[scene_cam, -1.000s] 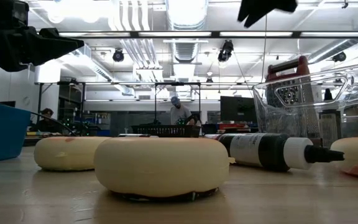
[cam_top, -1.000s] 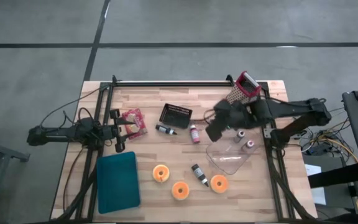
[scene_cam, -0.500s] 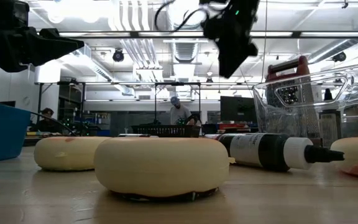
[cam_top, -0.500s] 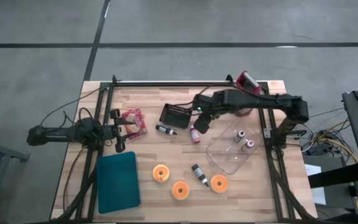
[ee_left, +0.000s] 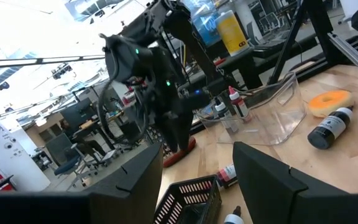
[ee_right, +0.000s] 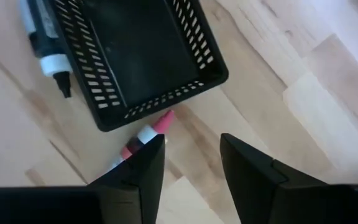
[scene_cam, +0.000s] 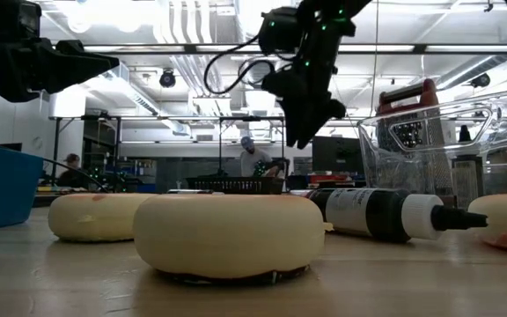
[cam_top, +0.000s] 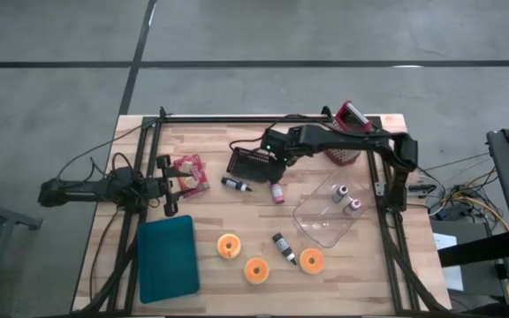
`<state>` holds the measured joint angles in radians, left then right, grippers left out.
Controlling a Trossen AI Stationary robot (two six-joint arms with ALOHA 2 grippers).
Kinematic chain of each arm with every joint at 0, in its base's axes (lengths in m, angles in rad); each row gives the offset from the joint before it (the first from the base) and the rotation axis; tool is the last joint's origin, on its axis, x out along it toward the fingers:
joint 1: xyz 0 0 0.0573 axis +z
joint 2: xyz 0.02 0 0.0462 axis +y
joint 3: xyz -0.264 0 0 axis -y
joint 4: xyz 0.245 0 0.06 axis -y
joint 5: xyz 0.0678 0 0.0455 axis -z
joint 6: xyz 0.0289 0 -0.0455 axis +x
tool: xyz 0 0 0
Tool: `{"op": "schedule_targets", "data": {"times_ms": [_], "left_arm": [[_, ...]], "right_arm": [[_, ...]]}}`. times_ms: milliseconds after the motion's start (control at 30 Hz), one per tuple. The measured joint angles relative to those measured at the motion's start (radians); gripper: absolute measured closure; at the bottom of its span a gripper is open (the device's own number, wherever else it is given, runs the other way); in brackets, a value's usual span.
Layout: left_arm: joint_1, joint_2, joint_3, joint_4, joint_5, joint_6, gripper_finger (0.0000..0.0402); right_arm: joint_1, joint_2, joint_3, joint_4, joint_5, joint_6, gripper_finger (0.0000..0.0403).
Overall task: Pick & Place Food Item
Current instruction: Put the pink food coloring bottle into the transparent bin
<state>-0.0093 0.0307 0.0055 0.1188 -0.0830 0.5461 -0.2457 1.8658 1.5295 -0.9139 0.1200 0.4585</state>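
Observation:
Three orange ring-shaped food items (cam_top: 228, 246) (cam_top: 255, 269) (cam_top: 311, 260) lie flat on the wooden table's near part; in the low view they are pale rings (scene_cam: 227, 233). My right gripper (cam_top: 273, 168) (ee_right: 192, 168) hangs open above the table, pointing steeply down. It is over the black mesh basket's (ee_right: 135, 56) near right corner and the lying pink bottle (ee_right: 143, 140), touching neither. My left gripper (cam_top: 180, 182) (ee_left: 197, 180) waits open and level at the table's left, beside a red patterned packet (cam_top: 190, 172), with nothing between its fingers.
A teal tray (cam_top: 168, 256) lies at the near left. A clear container (cam_top: 325, 219) on the right holds two small bottles. Behind it stands a red-handled grater (cam_top: 347, 124). Two black bottles (cam_top: 236, 185) (cam_top: 284, 247) lie on the boards. A black frame runs along the table's edges.
My right gripper has swung from above the clear container toward the table's left and come down, tipping more steeply downward. It now hangs over the basket's near right corner. Nothing on the table has moved.

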Motion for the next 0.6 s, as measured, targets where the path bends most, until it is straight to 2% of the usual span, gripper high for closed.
{"op": "schedule_targets", "data": {"times_ms": [400,600], "left_arm": [[0.000,0.001,0.000,0.000,-0.001,0.000,0.0202],[0.000,0.002,0.000,0.000,-0.003,0.000,0.0202]], "right_arm": [[-0.010,0.127,-0.009,0.015,0.009,0.062,0.0245],[-0.010,0.146,-0.010,0.053,-0.015,0.062,0.0241]]}}
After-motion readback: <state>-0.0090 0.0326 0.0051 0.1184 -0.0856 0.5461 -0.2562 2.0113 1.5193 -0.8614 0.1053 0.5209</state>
